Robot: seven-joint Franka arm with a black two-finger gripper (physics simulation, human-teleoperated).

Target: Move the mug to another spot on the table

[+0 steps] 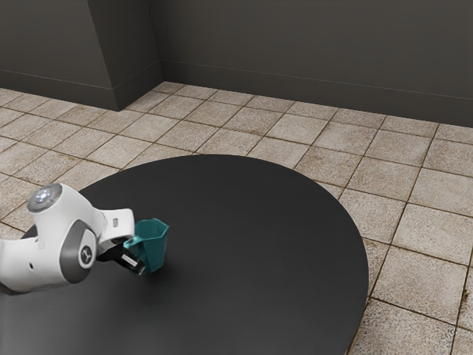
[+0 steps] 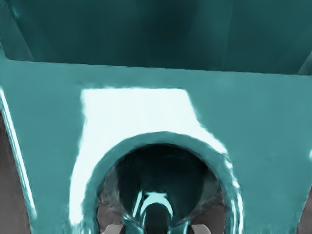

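Close up, teal mug [image 2: 253, 146], handle [image 2: 161, 139] facing pincer [image 1: 135, 255]; upright on black desk [image 1: 266, 251]; pincer open or gripping, impossible to tell.

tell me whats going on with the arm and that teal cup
A white robot arm has its pincer right up against the handle side of a teal mug. The mug looks upright and seems to rest on the round black table, toward the exterior view's left. The wrist view looks straight at the mug's handle. Whether the mug is actually gripped cannot be told.
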